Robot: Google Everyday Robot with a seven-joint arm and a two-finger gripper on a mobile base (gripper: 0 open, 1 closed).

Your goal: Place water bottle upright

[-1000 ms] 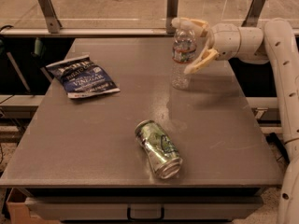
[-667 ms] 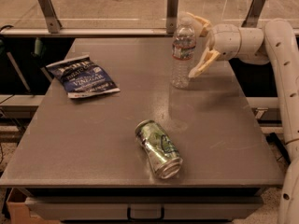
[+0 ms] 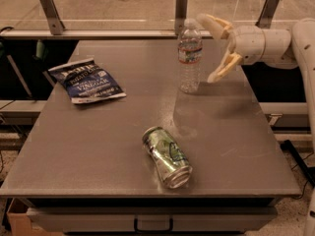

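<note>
The water bottle (image 3: 189,56) is clear and ribbed with a white cap and a red-and-white label band. It stands upright on the grey table (image 3: 98,146) at the far right part. My gripper (image 3: 214,47) is just to the right of the bottle, open, with one finger up near the cap height and the other lower. It does not touch the bottle.
A green-patterned drink can (image 3: 167,156) lies on its side at the table's front centre. A dark blue chip bag (image 3: 87,80) lies flat at the left. Metal posts (image 3: 181,9) and a rail run behind the table's far edge.
My gripper drew back to the right. The bottle now stands upright alone on the table.
</note>
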